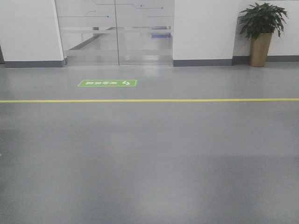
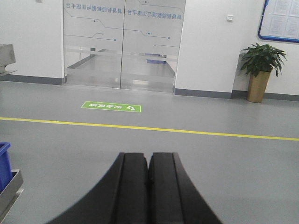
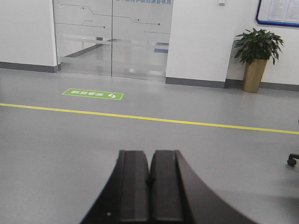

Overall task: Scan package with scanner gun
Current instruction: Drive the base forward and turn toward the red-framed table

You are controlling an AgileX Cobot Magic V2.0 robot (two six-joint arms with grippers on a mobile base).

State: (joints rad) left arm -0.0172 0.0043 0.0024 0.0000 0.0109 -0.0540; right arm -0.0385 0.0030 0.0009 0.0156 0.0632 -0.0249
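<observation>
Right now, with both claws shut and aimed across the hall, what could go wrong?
Neither package nor scanner gun shows in any view, so a reach may start blind. The left gripper and right gripper are shut and must open before grasping. A blue bin sits near the left gripper; a swing might hit it.

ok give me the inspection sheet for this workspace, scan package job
surface: smooth grey floor crossed by a yellow painted line; no table in view
job's things: nothing seen; neither package nor scanner gun shows in any view
clutter: blue plastic bin at the left edge of the left wrist view; black chair caster at the right edge of the right wrist view
grippers: left end effector shut, empty; right end effector shut, empty
cables: nothing seen
surroundings: frosted glass double doors, green rectangular floor sign, leafy potted plant in a tan pot, blue-framed notice board
</observation>
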